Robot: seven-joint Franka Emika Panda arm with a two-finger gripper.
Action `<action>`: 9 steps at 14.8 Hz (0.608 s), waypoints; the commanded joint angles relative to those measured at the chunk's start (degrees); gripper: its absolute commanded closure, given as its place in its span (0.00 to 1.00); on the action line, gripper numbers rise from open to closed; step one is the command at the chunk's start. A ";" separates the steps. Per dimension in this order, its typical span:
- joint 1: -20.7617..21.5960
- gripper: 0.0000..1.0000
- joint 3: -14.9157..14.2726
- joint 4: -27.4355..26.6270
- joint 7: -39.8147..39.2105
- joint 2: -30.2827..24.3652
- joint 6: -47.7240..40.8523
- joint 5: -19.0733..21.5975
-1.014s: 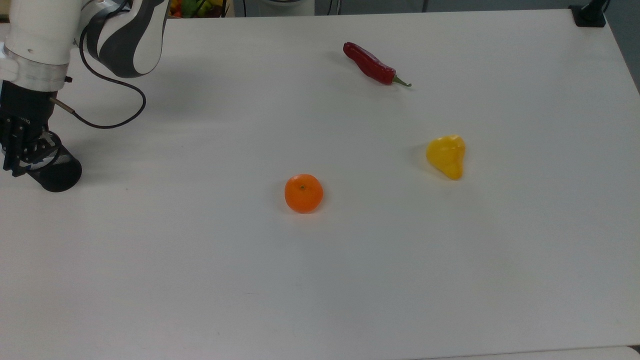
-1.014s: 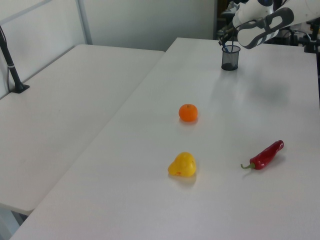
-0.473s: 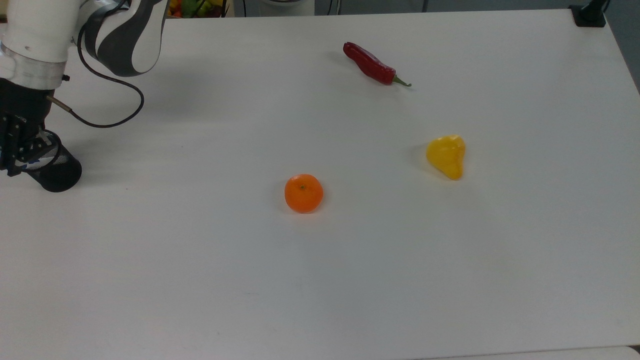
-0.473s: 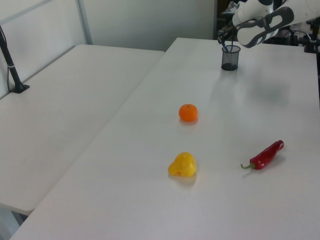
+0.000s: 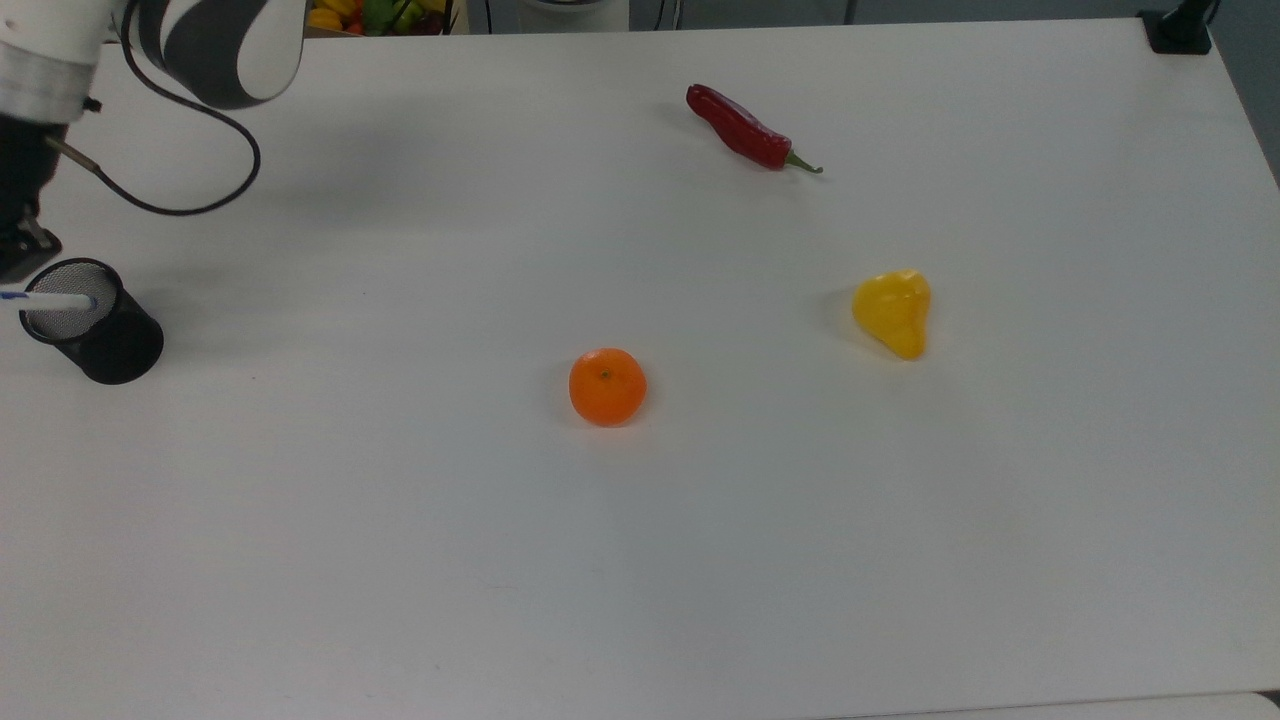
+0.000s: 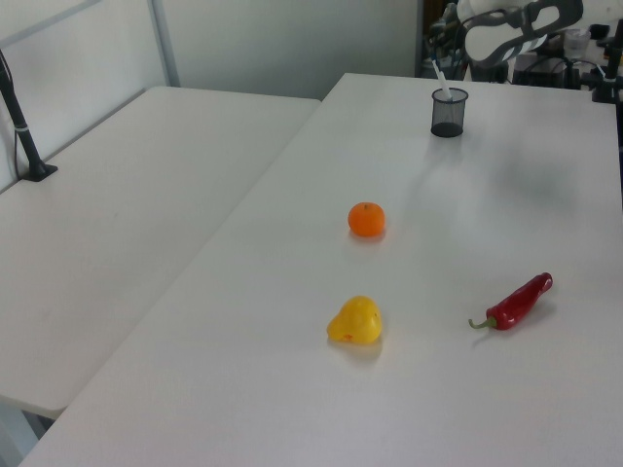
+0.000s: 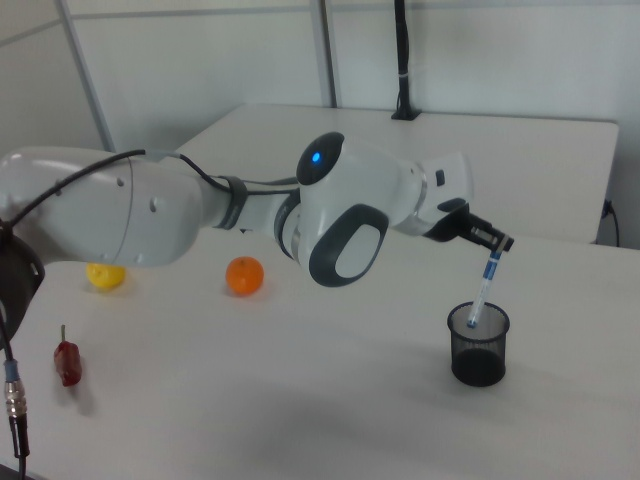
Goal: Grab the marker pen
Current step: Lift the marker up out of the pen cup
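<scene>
In the top view, the black mesh cup [image 5: 92, 320] sits at the frame's left edge on the white table [image 5: 640, 560], and the marker pen [image 5: 45, 298] reaches out over its rim toward the edge, just below the gripper [image 5: 18, 245]. An orange [image 5: 607, 386] lies near the centre, a yellow pepper [image 5: 893, 312] to the right, a red chilli [image 5: 745, 130] in the upper middle. In the left view, the cup [image 6: 448, 112] stands at upper right with the pen [image 6: 441, 82] rising from it toward the gripper [image 6: 435, 51]. In the right view, at centre right, the gripper [image 7: 495, 243] is clamped on the pen's [image 7: 484, 287] upper end, its lower end dipping inside the cup [image 7: 478, 345]; the orange [image 7: 244, 276] lies left of centre.
</scene>
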 commanded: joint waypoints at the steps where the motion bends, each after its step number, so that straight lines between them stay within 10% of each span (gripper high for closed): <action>1: 0.44 0.97 0.04 -2.83 0.10 -6.74 0.44 2.47; 9: 1.59 0.98 3.81 -5.11 3.88 -16.14 -2.18 3.09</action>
